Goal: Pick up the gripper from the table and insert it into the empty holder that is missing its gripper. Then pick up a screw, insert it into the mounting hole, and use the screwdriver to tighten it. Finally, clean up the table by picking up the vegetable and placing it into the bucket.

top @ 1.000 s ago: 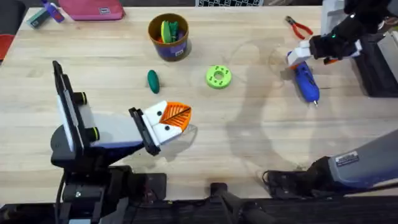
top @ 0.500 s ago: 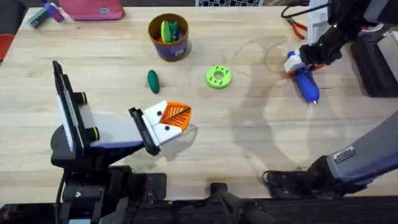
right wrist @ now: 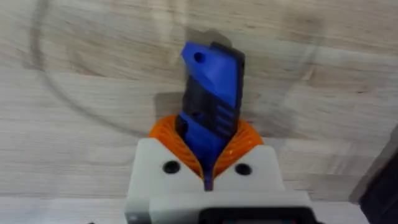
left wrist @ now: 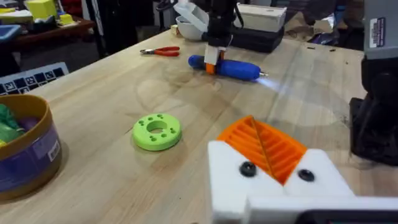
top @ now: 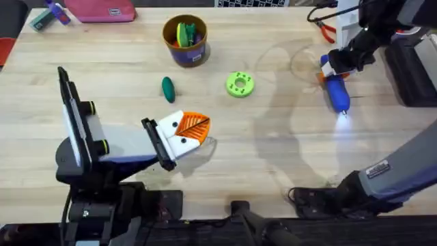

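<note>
At about two o'clock on the worktop, the right gripper had its fingers closed around the screwdriver, a stiff, smooth, likely slippery tool best gripped near mid-body.

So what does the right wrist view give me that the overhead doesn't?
Right wrist alone: the right gripper up close, its orange fingers clamped on the screwdriver's blue body. Overhead alone: the vegetable, the bucket, the green disc, and the left gripper held above the table. Both share the screwdriver and bare wood around it.
</note>
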